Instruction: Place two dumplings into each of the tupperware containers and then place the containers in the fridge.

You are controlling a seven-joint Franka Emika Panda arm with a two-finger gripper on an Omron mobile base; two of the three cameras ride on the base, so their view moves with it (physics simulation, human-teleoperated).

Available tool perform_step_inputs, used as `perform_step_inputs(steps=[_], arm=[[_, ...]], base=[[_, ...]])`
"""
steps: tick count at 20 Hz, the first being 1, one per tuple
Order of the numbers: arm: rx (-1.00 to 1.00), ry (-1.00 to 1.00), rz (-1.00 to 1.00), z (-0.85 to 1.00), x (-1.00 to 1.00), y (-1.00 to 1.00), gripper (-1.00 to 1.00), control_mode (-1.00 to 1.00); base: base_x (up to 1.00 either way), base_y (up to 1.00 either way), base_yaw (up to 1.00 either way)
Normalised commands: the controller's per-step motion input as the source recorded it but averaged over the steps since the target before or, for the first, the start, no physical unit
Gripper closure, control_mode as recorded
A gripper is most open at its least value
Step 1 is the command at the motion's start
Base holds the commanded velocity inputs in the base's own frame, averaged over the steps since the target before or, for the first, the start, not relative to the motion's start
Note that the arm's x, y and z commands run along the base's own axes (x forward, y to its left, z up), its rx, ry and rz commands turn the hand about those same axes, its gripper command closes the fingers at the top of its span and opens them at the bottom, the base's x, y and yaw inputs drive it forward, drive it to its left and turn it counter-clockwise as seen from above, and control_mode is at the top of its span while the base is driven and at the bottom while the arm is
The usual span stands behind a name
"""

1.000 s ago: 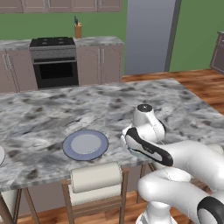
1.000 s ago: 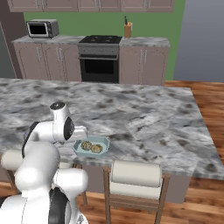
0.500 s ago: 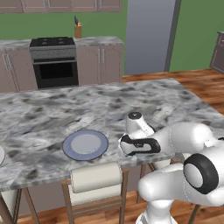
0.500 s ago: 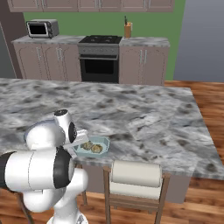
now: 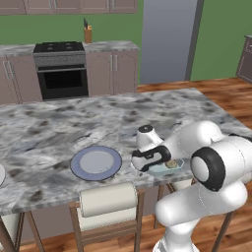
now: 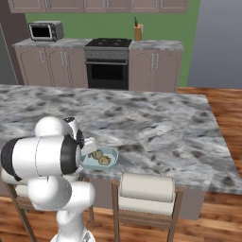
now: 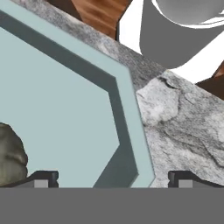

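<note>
- Left base view: tub (image 5: pixel 166 167) with dumplings (image 5: pixel 171 164) at lower centre, on the bench (image 5: pixel 74 128) edge.
- Right base view: tub (image 6: pixel 99 158) lower left, touching the hand.
- Hand view: fingers (image 7: pixel 113 178) wide open, straddling the tub's rim (image 7: pixel 131 109); dumpling (image 7: pixel 11 153) lower left.

Blue-grey plate (image 5: pixel 96 163) lies flat on the marbled surface (image 5: pixel 98 123), left of the tool. Two pale-backed stools (image 5: pixel 108 202) stand below the near edge. Oven (image 6: pixel 108 71), microwave (image 6: pixel 45 31), knife block (image 6: pixel 138 32) far beyond.
</note>
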Motion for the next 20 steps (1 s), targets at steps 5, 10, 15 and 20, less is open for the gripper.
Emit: perform_step_inputs(steps=[5,10,15,20], arm=[[0.00,-0.01,0.00,-0.55,-0.08,0.00,-1.00,-1.00],[0.01,0.00,0.00,-0.64,-0.10,-0.09,1.00,-1.00],[0.03,0.00,0.00,-0.64,-0.25,-0.22,1.00,-1.00],[0.00,-0.07,0.00,-0.47,-0.32,-0.14,1.00,-1.00]], base=[[0.00,0.00,0.00],[0.00,0.00,0.00],[0.00,0.00,0.00],[0.00,0.00,0.00]])
